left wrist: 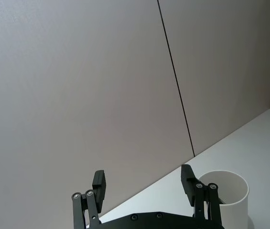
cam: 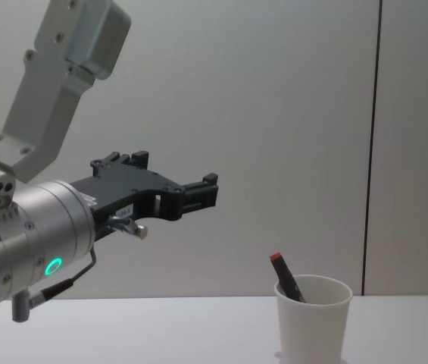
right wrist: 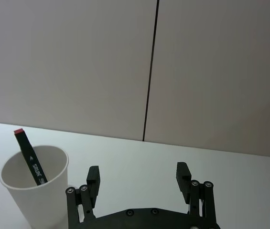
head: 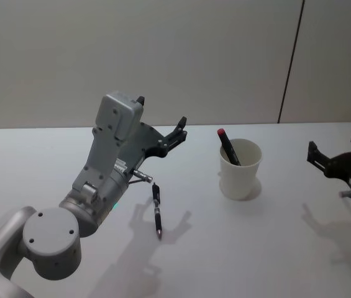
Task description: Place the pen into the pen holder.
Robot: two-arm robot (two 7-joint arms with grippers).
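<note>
Plainly the biggest thing before me is the flat white table (head: 274,248), and over its left side the grey metal left arm rises from the near corner, elbow low and wrist box high. It carries the black left gripper (head: 161,112) well above the tabletop, nearly level and aimed forward and across toward the right. Its two fingers stand wide apart and hold nothing. The black right gripper (right wrist: 137,168) sits low at the table's right edge, apart from the cup and facing it, its fingers likewise spread and empty. Between the two grippers stands the plain white tapered paper cup (head: 240,177), upright on the table. The slim black marker pen (head: 228,147) is inside it, lower end down in the cup. Its long axis tilts toward the robot's left, so it leans on the rim there and its red tip pokes up above the rim. A second thin black pen (head: 157,211) lies flat on the table below the left gripper, left of the cup and clear of it, its length running roughly near to far.
</note>
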